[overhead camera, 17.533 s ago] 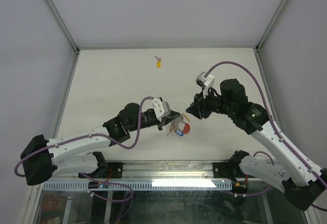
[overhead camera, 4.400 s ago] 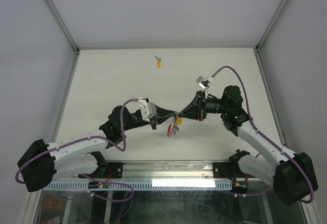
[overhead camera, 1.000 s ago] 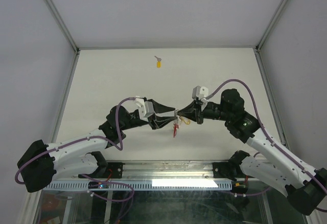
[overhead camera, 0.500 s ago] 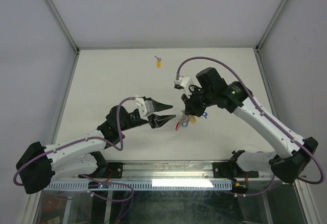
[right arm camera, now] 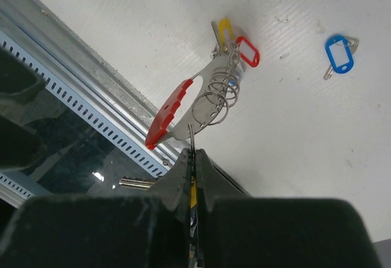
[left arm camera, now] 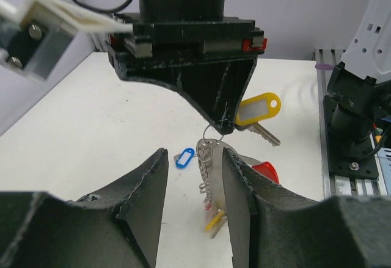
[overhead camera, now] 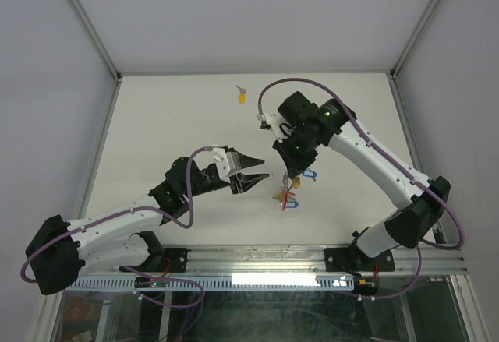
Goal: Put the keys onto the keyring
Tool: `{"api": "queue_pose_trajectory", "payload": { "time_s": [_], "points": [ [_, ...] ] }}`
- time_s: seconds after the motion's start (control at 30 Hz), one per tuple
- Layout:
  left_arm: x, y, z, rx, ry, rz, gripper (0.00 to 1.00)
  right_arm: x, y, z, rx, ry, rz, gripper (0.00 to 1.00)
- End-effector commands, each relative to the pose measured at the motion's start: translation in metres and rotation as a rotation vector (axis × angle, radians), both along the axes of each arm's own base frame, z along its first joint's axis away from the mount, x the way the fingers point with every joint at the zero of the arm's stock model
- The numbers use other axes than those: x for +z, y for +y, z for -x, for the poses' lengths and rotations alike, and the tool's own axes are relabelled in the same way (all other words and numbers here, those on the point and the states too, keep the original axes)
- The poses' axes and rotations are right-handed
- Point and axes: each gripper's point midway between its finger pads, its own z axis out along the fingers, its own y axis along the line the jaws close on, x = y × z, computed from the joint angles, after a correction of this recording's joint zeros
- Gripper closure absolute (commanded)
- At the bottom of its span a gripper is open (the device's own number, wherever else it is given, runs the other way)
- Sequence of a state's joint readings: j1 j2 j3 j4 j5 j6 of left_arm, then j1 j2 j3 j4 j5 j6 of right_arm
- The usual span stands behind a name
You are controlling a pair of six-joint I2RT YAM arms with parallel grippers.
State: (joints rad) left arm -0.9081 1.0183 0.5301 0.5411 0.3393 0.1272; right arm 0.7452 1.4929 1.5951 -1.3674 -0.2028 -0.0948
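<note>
My right gripper [overhead camera: 289, 174] points down, shut on a thin wire ring of the keyring [right arm camera: 217, 94]. The linked rings and the curved red strip [right arm camera: 168, 116] hang below it, well above the table. Small keys with yellow [right arm camera: 225, 30] and red [right arm camera: 247, 52] tags dangle at the cluster's end. A larger yellow-tagged key [left arm camera: 257, 110] sticks out beside the right gripper's tip. My left gripper [overhead camera: 264, 168] stands open just left of the keyring [left arm camera: 206, 163], holding nothing. A blue-tagged key [overhead camera: 309, 174] lies on the table. Another yellow key [overhead camera: 242, 96] lies far back.
A perforated metal rail [right arm camera: 73, 60] runs along the table's near edge, well in front of the hanging keyring. The right arm's base [left arm camera: 357, 127] stands at the right in the left wrist view. Grey walls enclose the white table [overhead camera: 171, 124].
The left gripper has opened and let go of the keyring. The right gripper has closed on the keyring and turned to point down.
</note>
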Motion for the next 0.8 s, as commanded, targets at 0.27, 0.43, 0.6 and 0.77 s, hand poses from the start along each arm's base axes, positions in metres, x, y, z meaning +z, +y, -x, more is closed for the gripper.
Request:
{"api": "queue_pose_trajectory", "payload": {
  "time_s": [0.27, 0.43, 0.6, 0.77],
  "points": [
    [0.011, -0.006, -0.009, 0.010, -0.031, -0.016, 0.61, 0.015, 0.027, 0.013, 0.007, 0.043, -0.031, 1.00],
    [0.013, -0.006, -0.009, 0.010, -0.031, -0.011, 0.62, -0.013, -0.023, -0.029, -0.173, -0.068, 0.232, 1.00],
    [0.013, -0.003, -0.013, 0.037, -0.034, -0.014, 0.61, -0.002, 0.028, -0.017, -0.062, -0.078, 0.084, 1.00],
    [0.013, 0.000, -0.014, 0.052, -0.032, -0.015, 0.61, -0.028, -0.008, -0.028, -0.127, -0.008, 0.212, 1.00]
  ]
}}
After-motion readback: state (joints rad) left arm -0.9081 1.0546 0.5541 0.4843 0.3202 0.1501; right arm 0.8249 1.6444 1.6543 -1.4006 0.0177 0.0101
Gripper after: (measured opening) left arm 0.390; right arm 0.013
